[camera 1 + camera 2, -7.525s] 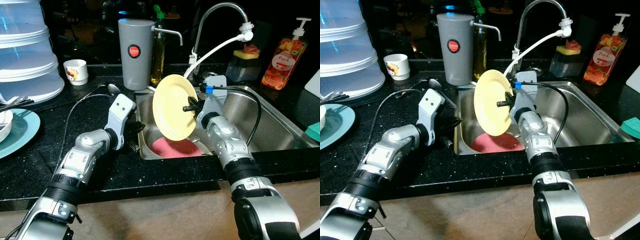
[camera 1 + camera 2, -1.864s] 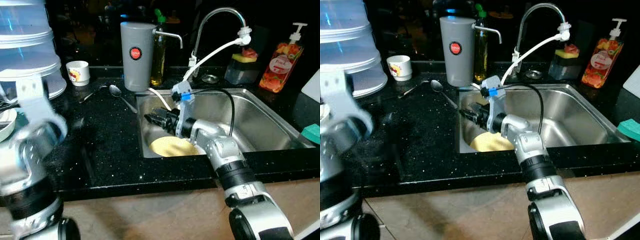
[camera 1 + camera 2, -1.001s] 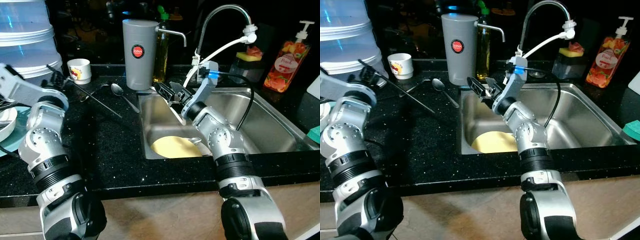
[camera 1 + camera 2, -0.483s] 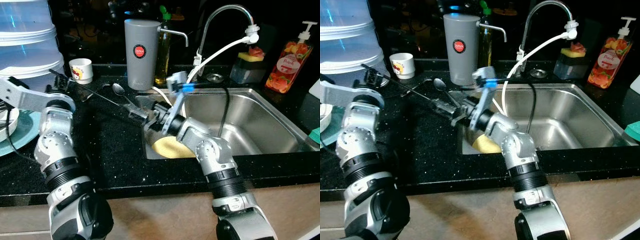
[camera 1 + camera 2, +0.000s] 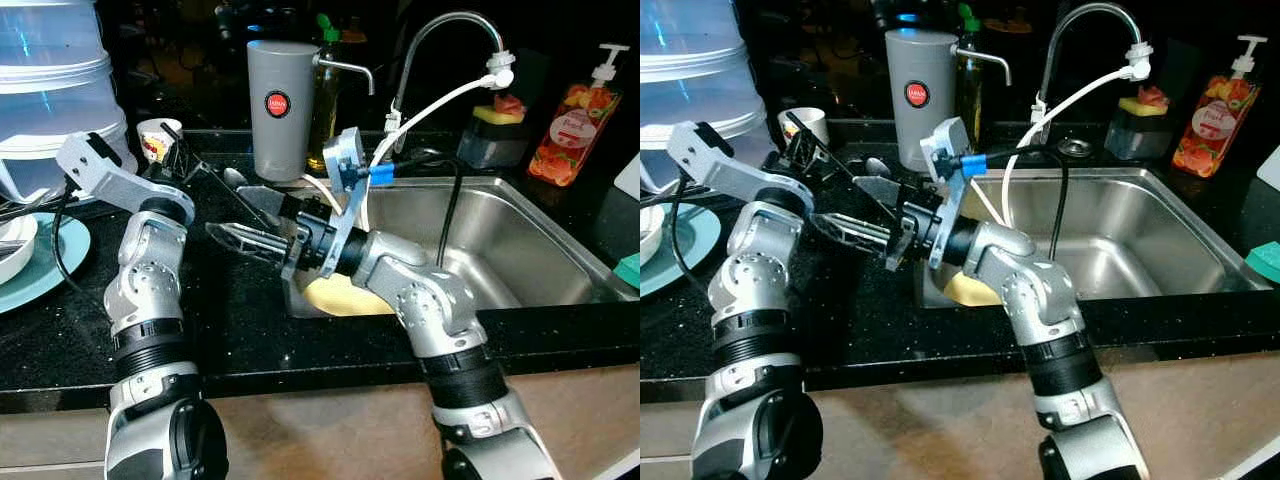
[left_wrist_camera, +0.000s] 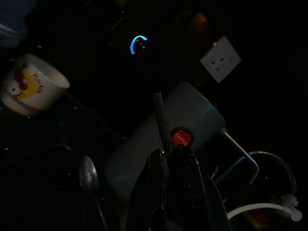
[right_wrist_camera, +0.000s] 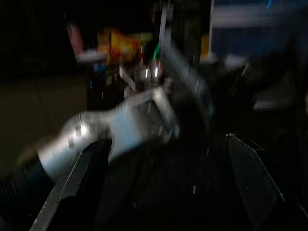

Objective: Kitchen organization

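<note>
A yellow plate (image 5: 335,297) lies flat in the bottom of the steel sink (image 5: 520,235). My right gripper (image 5: 228,212) reaches left out of the sink, over the black counter. It is open, its fingers wide apart and empty. My left arm is raised over the counter, and its left gripper (image 5: 250,208) points roughly level toward the back of the counter with its fingers together. A metal spoon (image 5: 232,177) lies on the counter behind both grippers. In the left wrist view the spoon (image 6: 88,174) and the grey jug (image 6: 159,139) lie ahead.
A grey jug (image 5: 277,105), a small white cup (image 5: 150,135) and stacked clear containers (image 5: 50,90) stand at the back left. A teal plate (image 5: 45,262) is at far left. Faucet (image 5: 440,35), sponge holder (image 5: 488,128) and soap bottle (image 5: 567,118) line the sink's back.
The right gripper, which earlier held the yellow plate upright, has left it flat in the sink and swung left over the counter. The left arm rose and moved left and back, away from the sink.
</note>
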Robot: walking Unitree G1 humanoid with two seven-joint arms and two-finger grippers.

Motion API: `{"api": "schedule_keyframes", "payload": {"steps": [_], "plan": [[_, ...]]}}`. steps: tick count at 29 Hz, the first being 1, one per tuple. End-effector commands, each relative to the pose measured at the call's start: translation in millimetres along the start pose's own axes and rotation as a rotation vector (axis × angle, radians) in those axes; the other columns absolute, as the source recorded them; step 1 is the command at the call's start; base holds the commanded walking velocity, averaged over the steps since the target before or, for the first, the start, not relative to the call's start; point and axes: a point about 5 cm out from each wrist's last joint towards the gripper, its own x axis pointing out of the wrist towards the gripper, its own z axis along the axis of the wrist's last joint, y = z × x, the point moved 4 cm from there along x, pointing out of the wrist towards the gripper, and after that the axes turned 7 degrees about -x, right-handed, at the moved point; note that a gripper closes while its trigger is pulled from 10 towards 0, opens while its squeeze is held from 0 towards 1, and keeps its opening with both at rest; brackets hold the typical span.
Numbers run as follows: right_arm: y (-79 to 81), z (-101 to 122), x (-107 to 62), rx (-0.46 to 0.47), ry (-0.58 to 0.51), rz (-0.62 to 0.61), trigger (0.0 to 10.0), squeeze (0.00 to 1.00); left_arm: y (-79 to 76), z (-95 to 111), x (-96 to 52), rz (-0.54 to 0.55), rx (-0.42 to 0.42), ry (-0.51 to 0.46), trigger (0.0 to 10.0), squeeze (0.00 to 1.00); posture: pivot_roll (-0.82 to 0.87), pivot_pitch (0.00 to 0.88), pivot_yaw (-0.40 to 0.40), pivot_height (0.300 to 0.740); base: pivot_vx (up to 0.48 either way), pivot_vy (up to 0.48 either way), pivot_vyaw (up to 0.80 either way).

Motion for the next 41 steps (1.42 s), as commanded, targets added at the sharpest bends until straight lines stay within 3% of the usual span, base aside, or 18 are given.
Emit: {"api": "schedule_keyframes", "payload": {"steps": [1,7,23,24,25,27,28,29,30,31,40,41], "plan": [[4.6,-8,0.3,-0.015,0.051,0.012,10.0,0.0,0.0,-1,-1.4,-0.016,0.033,0.005,0.0,0.0,0.06,0.003,-0.005,0.74,0.0,0.0,0.0],[4.6,-41,-0.1,0.002,0.243,-0.024,10.0,0.0,-13.3,-7,-3.9,-0.092,0.135,0.001,0.0,0.0,0.06,0.006,-0.004,0.74,0.0,0.0,0.0],[-12.5,-46,2.4,0.035,0.269,-0.159,10.0,0.0,-22.7,-9,-5.3,-0.154,0.215,0.005,0.0,0.0,0.06,0.018,-0.001,0.74,0.0,0.0,0.0],[-13.8,-46,2.2,0.039,0.267,-0.167,6.4,0.0,-23.4,-10,-5.6,-0.16,0.225,0.007,0.0,0.0,0.06,0.018,-0.001,0.74,0.0,0.0,0.0],[-15.2,-45,2.1,0.042,0.265,-0.176,4.3,0.0,-23.8,-10,-5.8,-0.164,0.231,0.008,0.0,0.0,0.06,0.018,-0.001,0.74,0.0,0.0,0.0],[-15.2,-45,2.1,0.042,0.265,-0.176,4.3,0.0,-23.8,-10,-5.8,-0.164,0.231,0.008,0.0,0.0,0.06,0.018,-0.001,0.74,0.0,0.0,0.0],[-16.4,-44,1.9,0.042,0.262,-0.182,3.3,0.0,-23.6,-10,-5.8,-0.166,0.241,0.005,0.0,0.0,0.06,0.018,-0.001,0.74,0.0,0.0,0.0],[-16.4,-44,1.9,0.042,0.262,-0.182,3.3,0.0,-23.6,-10,-5.8,-0.166,0.241,0.005,0.0,0.0,0.06,0.018,-0.001,0.74,0.0,0.0,0.0],[-17.5,-42,1.5,0.028,0.256,-0.184,8.2,0.0,-22.9,-8,-5.7,-0.166,0.248,0.002,0.0,0.0,0.06,0.023,-0.003,0.74,0.0,0.0,0.0],[-18.6,-39,1.0,0.012,0.251,-0.187,10.0,0.0,-22.0,-7,-5.5,-0.165,0.252,-0.001,0.0,0.0,0.06,0.023,-0.003,0.74,0.0,0.0,0.0],[-29.0,-31,-3.2,-0.008,0.231,-0.232,10.0,0.0,-24.6,-8,-7.8,-0.195,0.263,0.014,0.0,0.0,0.06,0.022,-0.003,0.74,0.0,0.0,0.0],[-29.6,-31,-2.9,0.003,0.228,-0.238,4.7,0.0,-25.5,-10,-8.3,-0.198,0.262,0.016,0.0,0.0,0.06,0.022,-0.003,0.74,0.0,0.0,0.0]]}}
